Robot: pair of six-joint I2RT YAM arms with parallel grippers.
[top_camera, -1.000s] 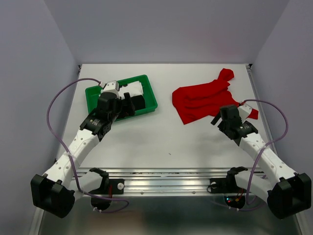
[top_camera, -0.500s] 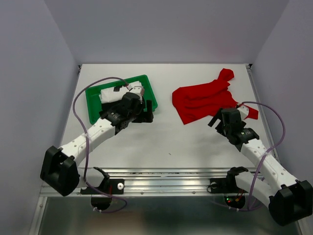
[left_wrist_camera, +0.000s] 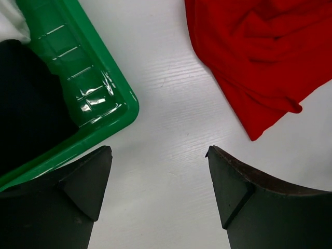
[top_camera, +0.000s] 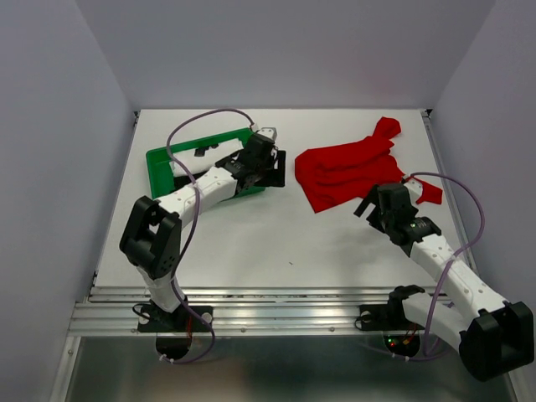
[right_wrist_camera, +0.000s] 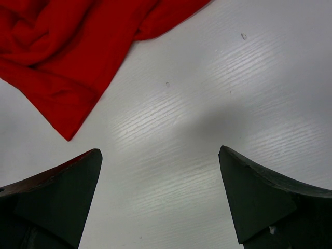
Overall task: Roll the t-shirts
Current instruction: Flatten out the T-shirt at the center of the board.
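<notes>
The t-shirt (top_camera: 343,172) lies crumpled on the table (top_camera: 251,243), left claw (left_wrist_camera: 158,151) and right claw (right_wrist_camera: 160,150) both released beside it.

Bright even light, soft shadows, glare on tray (left_wrist_camera: 98,98), sharp focus

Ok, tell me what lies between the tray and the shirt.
Only bare table separates tray and shirt. The left wrist view shows it, with the open left gripper above that strip.

Left arm (top_camera: 199,191) stretches far forward, right arm (top_camera: 444,261) bent; left tool (left_wrist_camera: 158,155) and right tool (right_wrist_camera: 160,153) gape wide.
</notes>
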